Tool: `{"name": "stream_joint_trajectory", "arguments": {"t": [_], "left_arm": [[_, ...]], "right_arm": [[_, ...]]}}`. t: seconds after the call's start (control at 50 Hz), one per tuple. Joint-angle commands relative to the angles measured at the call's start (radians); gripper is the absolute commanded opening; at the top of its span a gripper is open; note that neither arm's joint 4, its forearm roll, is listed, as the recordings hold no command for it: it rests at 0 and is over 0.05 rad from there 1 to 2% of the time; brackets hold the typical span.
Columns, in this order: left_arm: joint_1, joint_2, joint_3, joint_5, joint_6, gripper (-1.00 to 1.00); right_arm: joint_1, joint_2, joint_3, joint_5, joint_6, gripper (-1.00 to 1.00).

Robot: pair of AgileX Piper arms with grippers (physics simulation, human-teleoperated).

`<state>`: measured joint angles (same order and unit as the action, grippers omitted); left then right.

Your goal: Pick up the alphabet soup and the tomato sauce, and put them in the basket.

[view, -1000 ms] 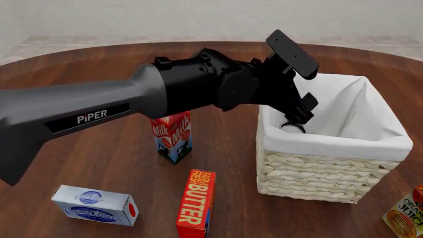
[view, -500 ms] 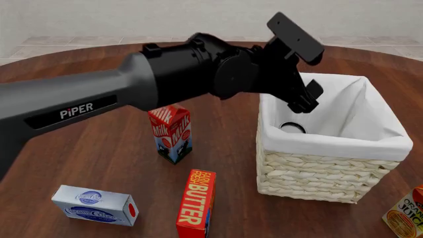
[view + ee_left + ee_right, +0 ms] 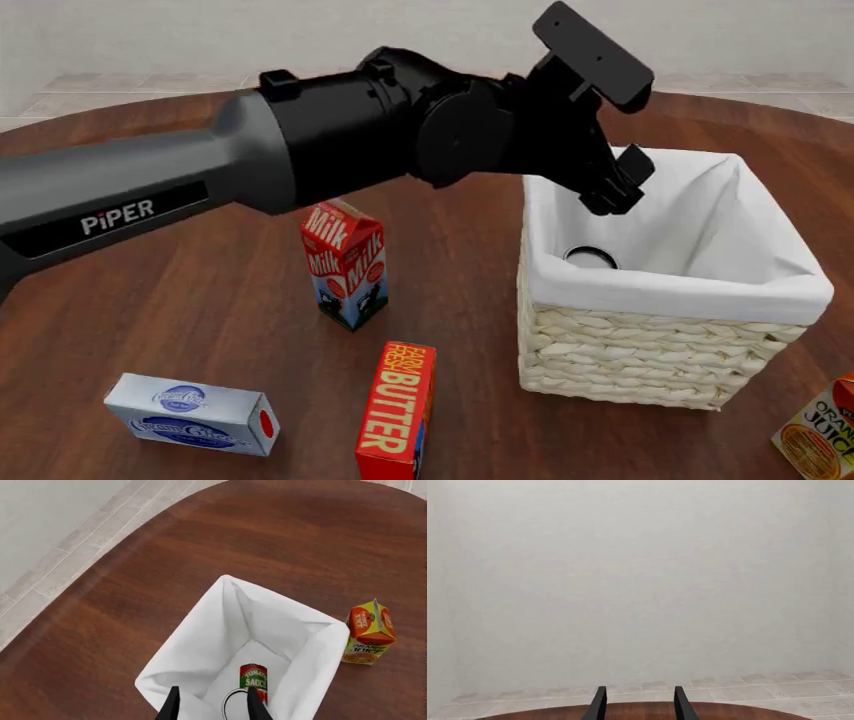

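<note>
The left wrist view shows 2 cans inside the basket [image 3: 313, 645]: the tomato sauce [image 3: 253, 679] lying on its side, and a grey can top [image 3: 235, 706] beside it, label hidden. The front view shows only 1 grey top [image 3: 591, 257]. The left gripper [image 3: 617, 186] hangs above, jaws apart, empty. The right gripper [image 3: 636, 705], jaws spread, faces the wall.

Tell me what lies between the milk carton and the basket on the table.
Only bare table lies between the milk carton and the basket; the front view shows it, with the left arm passing above.

Woven wicker basket [image 3: 641, 345], white cloth lining; polished wooden table [image 3: 200, 330]
</note>
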<state>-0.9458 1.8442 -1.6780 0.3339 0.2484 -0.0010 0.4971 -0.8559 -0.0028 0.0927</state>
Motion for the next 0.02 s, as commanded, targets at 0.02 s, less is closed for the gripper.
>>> {"name": "stream_joint_trajectory", "arguments": {"t": [0.02], "left_arm": [[0.001,-0.017,0.002,0.004,-0.003,1.0]], "right_arm": [[0.004,0.014,0.0,-0.013,-0.005,1.0]]}}
